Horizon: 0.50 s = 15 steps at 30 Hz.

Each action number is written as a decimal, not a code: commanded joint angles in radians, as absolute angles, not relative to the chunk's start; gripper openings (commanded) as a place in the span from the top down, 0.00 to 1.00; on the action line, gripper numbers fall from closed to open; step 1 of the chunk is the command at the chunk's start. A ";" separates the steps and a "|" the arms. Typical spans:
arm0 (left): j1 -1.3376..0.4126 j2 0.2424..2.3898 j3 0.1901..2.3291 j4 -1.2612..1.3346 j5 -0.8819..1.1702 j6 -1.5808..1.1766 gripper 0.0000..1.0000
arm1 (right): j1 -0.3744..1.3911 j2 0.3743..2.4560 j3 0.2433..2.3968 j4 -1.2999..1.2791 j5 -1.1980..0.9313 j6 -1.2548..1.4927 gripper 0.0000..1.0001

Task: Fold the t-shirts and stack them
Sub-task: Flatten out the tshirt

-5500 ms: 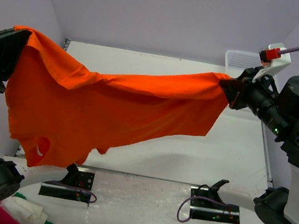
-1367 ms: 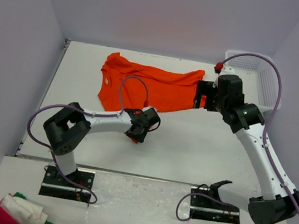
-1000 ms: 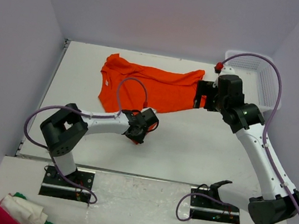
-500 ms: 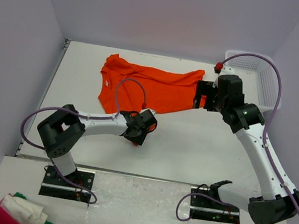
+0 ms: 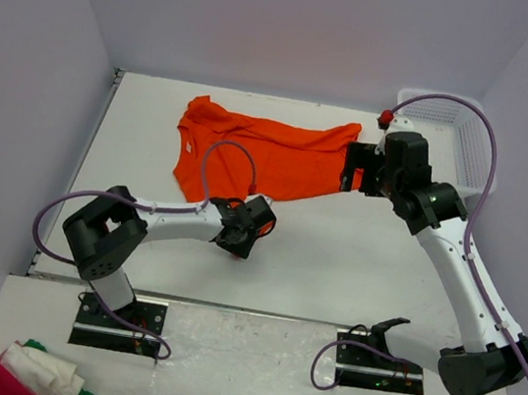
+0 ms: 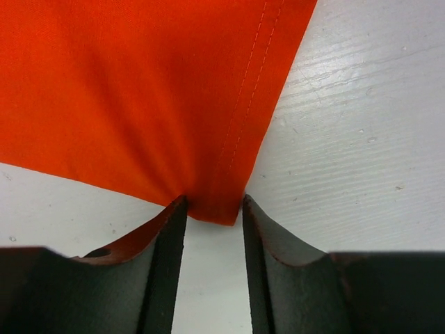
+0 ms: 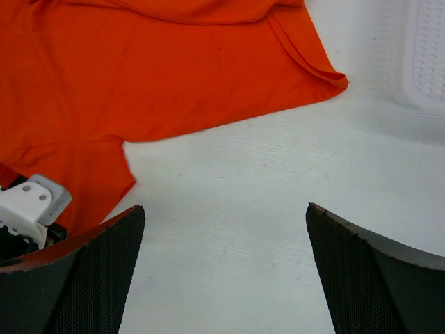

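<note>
Orange t-shirt [image 5: 261, 152] lies spread toward twelve o'clock on the table [image 5: 354, 261] — unfolded, nothing stacked. The left gripper [image 6: 208, 223] is closing on its hem corner at six o'clock; the right gripper [image 7: 222, 243] gapes wide, empty — every fold remains.

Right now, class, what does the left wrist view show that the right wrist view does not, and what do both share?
Only the left wrist view shows the left tool closing on the stitched hem corner between its fingers. Only the right wrist view shows the white basket, a sleeve and the open right tool. Both show the orange t-shirt lying on the white table.
</note>
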State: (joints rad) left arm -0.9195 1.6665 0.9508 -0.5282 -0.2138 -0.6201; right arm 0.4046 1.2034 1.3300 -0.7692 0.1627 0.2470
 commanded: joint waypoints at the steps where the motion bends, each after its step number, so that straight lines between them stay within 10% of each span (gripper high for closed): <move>1: -0.931 1.680 0.916 -0.511 -0.176 -0.649 0.63 | 0.402 1.174 1.342 -0.738 0.153 0.259 0.02; 9: -0.933 1.692 0.899 -0.498 -0.176 -0.660 1.00 | 0.400 1.192 1.321 -0.736 0.182 0.267 0.02; 15: -0.927 1.554 0.937 -0.658 -0.308 -0.727 1.00 | 0.377 1.299 1.304 -0.753 0.291 0.368 0.03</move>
